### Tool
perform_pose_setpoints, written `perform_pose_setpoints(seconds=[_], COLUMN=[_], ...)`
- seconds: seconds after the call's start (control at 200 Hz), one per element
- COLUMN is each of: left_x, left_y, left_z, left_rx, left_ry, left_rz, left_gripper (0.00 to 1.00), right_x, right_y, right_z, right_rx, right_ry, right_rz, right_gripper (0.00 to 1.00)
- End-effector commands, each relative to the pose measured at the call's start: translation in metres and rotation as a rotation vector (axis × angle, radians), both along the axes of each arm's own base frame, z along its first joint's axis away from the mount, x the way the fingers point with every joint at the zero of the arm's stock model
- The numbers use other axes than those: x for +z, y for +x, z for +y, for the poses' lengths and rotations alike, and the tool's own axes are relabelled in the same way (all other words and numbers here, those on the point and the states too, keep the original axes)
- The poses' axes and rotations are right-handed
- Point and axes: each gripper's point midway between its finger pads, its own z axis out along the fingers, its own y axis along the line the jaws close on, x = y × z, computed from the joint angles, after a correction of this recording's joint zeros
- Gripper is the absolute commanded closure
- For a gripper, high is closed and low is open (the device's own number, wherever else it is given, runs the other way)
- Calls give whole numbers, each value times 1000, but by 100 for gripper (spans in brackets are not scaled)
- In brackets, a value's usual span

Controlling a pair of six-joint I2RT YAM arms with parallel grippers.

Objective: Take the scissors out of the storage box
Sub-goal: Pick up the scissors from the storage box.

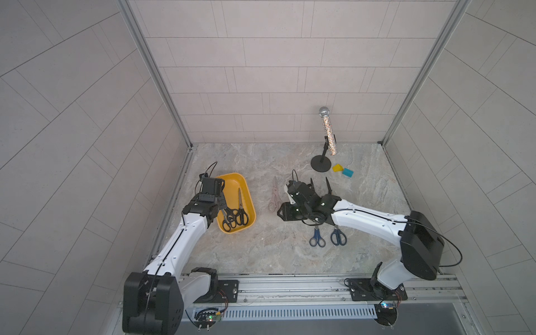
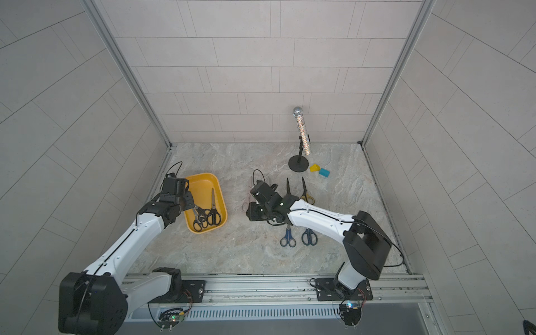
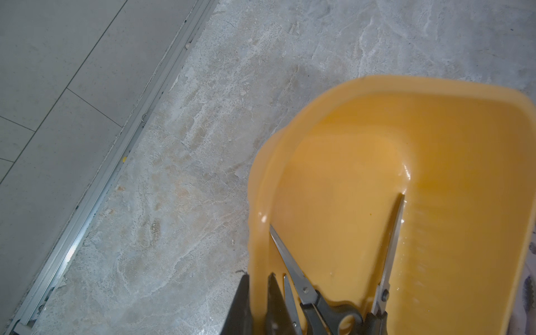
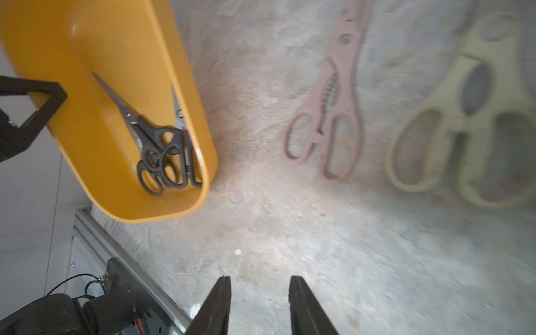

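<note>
**Scissors [image 1: 240, 207]: three black-handled pairs lay in the storage box [image 1: 232, 185]**

The box sat close to the left edge of the worktop [image 1: 261, 255], about halfway back. The three pairs lay flat on its floor. Their handle loops were piled together at the near end, and their blades pointed toward the back edge.

The left gripper [image 3: 258, 278] was clamped tight on the box's left wall, one finger outside and one inside. The right gripper [image 4: 260, 280] hung over bare worktop near the middle, jaws partly apart, holding nothing.

Already out on the worktop were the pink shears [image 1: 274, 194], the cream shears [image 4: 464, 121] and two blue-handled pairs [image 1: 316, 238] toward the front edge. A yellow-and-black pair [image 2: 307, 194] lay partly under the right arm [image 1: 362, 214].

The boxed pairs looked light and stiff, with thin steel blades and hard plastic loops. On that smooth floor, fingers closing on a flat blade would likely slip. The better hold seemed to be a handle loop, or across the shank just ahead of the pivot. Because the loops overlapped, lifting one pair could drag a neighbour along. The pair by the right wall, whose blade lay clear of the others, looked the easiest pick. Sharp points might catch the box wall on the way out.
</note>
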Motion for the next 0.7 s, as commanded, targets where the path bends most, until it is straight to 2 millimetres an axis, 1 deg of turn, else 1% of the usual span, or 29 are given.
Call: perform_pose_setpoints(seconds=[0.0, 0.07, 0.125, 0.22, 0.325, 0.45, 0.625, 0.695], left_x=[7, 8, 8, 9, 10, 11, 11, 11], left_y=[4, 3, 3, 3, 3, 3, 4, 4], left_z=[2, 2, 2, 2, 2, 1, 0, 0], left_rx=[5, 6, 6, 5, 4, 4, 2, 1], left_ry=[6, 7, 8, 8, 5, 2, -2, -4], left_rz=[-24, -25, -27, -30, -32, -37, -37, -38], left_gripper=[100, 100, 100, 100, 100, 100, 100, 100], right_x=[18, 12, 5, -10, -25, -41, -66, -73], right_y=[-1, -2, -1, 2, 7, 13, 20, 23], right_z=[55, 78, 92, 108, 120, 128, 126, 129], right_rx=[88, 119, 130, 129, 125, 109, 78, 74], right_ry=[101, 96, 91, 82, 65, 32, -45, -53], right_rz=[-31, -29, -24, 1, 18, 28, 39, 44], right_gripper=[62, 62, 61, 58, 57, 57, 59, 59])
